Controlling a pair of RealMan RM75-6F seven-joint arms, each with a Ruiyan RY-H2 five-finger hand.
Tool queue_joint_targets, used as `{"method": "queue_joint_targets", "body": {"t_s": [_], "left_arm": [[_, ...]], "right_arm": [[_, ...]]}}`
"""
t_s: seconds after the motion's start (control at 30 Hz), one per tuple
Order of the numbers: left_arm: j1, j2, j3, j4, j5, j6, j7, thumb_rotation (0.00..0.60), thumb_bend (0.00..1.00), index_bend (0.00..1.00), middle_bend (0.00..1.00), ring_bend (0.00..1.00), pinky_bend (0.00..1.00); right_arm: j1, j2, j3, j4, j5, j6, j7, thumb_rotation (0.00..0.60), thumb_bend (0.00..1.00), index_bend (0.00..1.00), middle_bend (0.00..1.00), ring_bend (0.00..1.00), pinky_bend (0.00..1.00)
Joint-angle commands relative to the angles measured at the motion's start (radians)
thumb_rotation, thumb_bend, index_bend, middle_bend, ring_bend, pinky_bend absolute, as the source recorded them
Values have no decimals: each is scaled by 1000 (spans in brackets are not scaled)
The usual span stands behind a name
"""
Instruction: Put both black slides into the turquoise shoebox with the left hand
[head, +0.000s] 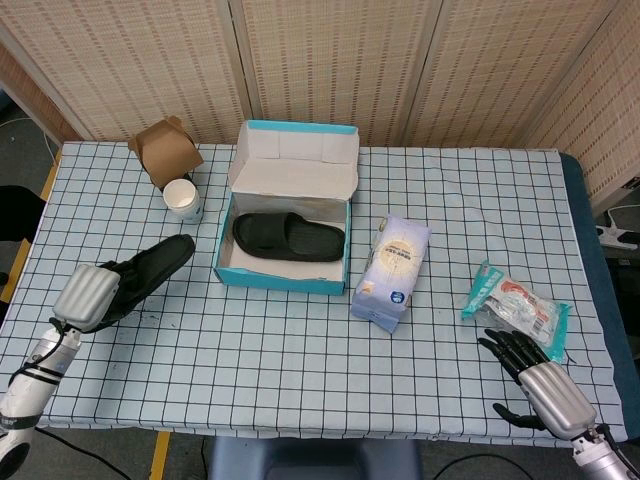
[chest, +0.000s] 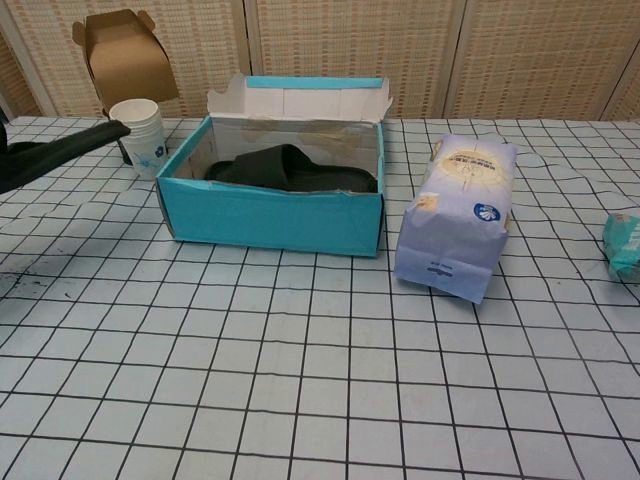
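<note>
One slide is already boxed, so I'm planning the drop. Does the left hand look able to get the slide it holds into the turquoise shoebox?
Probably yes. The left hand holds the slide lifted, the shoebox stands open, with room beside the boxed slide.

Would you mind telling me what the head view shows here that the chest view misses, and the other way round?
Only the head view shows the left robot hand holding the slide, the right robot hand resting open, and the whole snack packet. The chest view alone shows that there are several stacked paper cups; it shows only the held slide's tip. Both share the shoebox with a slide inside, the paper cups, the brown carton and the purple bag.
</note>
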Motion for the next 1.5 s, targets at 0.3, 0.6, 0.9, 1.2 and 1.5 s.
{"method": "queue_joint_targets", "body": {"t_s": [0.3,0.6,0.9,1.2,1.5], "left_arm": [[-89,146,-54,-223,141,-9,-23,600,937,673,728,635,723],[-296,29,-119,-159,154,-211,-20,600,930,673,727,627,713],[-474,-96,-138,18,186,-350,-1,600,918,673,691,572,669],[-565,-192,-111,144,245,-352,29,600,900,672,678,514,621],[-597,-281,-69,268,249,-331,-38,600,887,669,673,324,419]], "right_arm": [[11,-12,-7,3,-4,-32,-26,600,170,0,0,0,0],[-4,-25,1,-5,29,-34,-87,600,170,0,0,0,0],[7,-53,19,-8,91,-93,-149,600,170,0,0,0,0],[10,-58,30,-10,123,-106,-163,600,170,0,0,0,0],[10,-51,30,-10,120,-98,-145,600,170,0,0,0,0]]}}
